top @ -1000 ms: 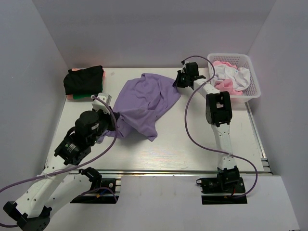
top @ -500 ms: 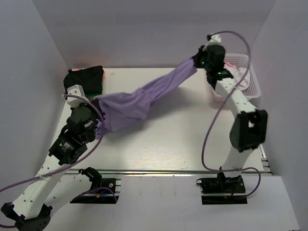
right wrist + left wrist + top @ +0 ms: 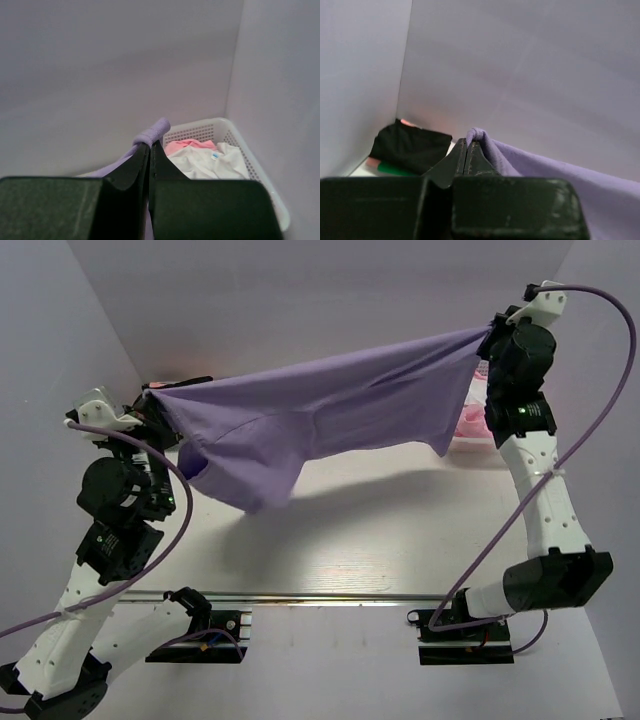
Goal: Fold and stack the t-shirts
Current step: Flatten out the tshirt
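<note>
The lavender t-shirt [image 3: 330, 410] has risen, stretched between left fingers [image 3: 458, 161] and right fingers [image 3: 141, 162] clamped on it.

The lavender t-shirt [image 3: 320, 415] hangs stretched wide in midair; a folded black t-shirt [image 3: 410, 147] lies far left.

Nothing legible here, only a tiny blue tag [image 3: 215, 155] on crumpled white cloth [image 3: 197, 169] in the white plastic lattice basket [image 3: 195, 134], too small to read.
</note>
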